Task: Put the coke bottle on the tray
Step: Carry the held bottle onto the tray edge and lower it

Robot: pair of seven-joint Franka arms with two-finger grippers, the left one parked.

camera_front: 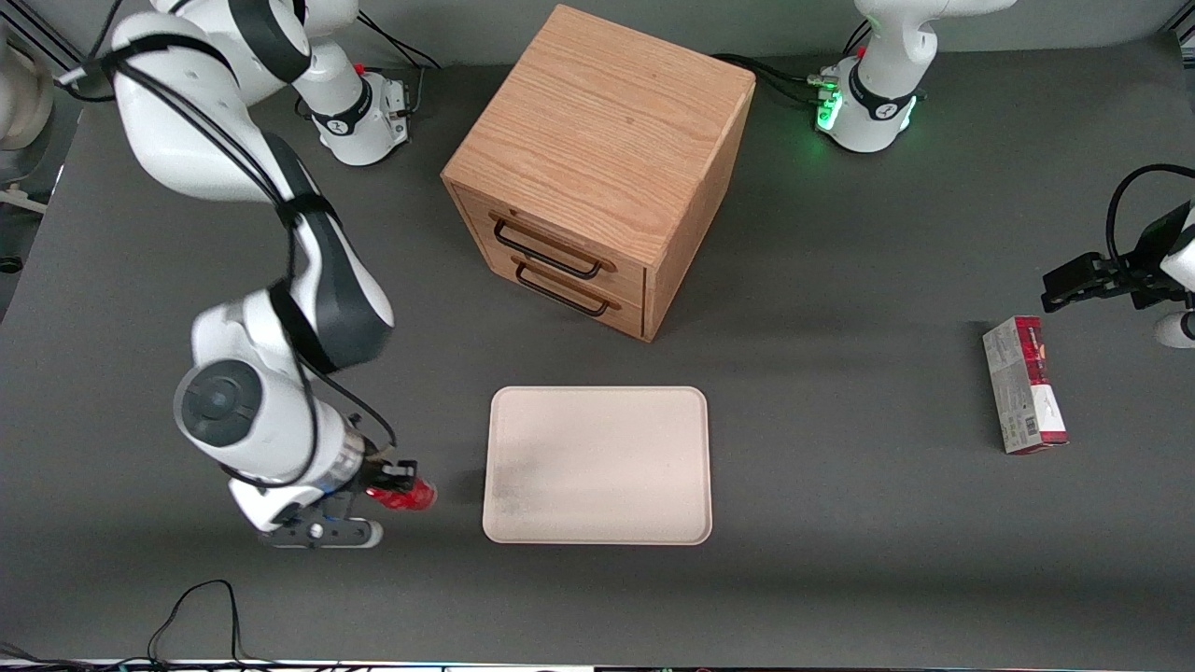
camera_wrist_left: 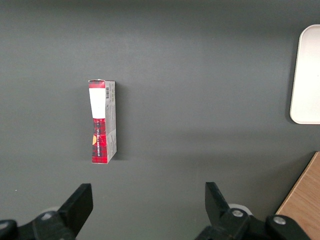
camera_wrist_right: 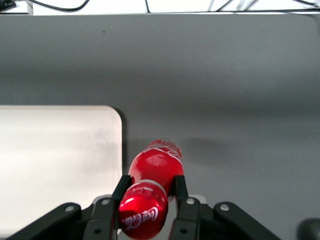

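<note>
Red plastic sits clamped between the fingers of the gripper (camera_wrist_right: 148, 192): the bottle (camera_wrist_right: 151, 192) is held on both sides, jaws closed on its body, so the grasp looks done. In the front view the gripper (camera_front: 397, 487) and bottle (camera_front: 404, 495) are just beside the tray (camera_front: 597, 465), toward the working arm's end of the table, with a strip of dark table (camera_front: 840, 560) between them. The bottle is lifted clear of the table.

The tray (camera_wrist_right: 55, 165) is bare, so what remains, as I judge it, is the carry over the rim, the lowering and the release.

Counted: one bottle, one tray, one wooden cabinet (camera_front: 602, 168) with two drawers, farther from the front camera than the tray, and one red-and-grey carton (camera_front: 1024, 384) lying flat toward the parked arm's end, well apart from everything else.
</note>
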